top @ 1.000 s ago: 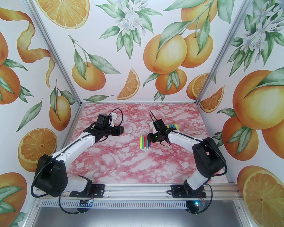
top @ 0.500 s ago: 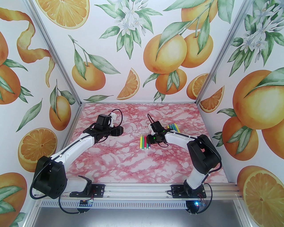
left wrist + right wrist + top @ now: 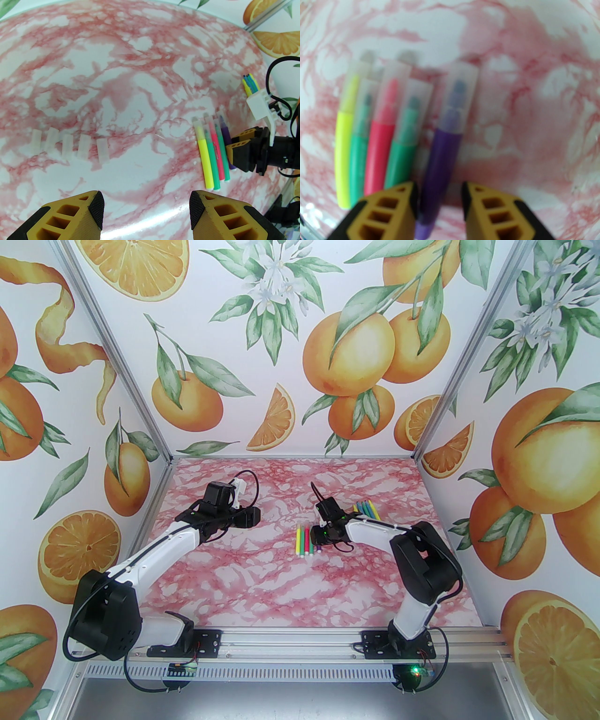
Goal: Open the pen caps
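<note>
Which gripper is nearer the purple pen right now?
Right. The right gripper has its open jaws either side of the purple pen; the left gripper is well off to the pen's left, over the table.

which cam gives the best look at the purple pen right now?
Right wrist: the purple pen lies close up, cap on, its lower body between the right hand's open fingers, though blurred. Left wrist shows its capped end; the hand hides part of its middle. Top external shows a tiny purple sliver beside the arm.
</note>
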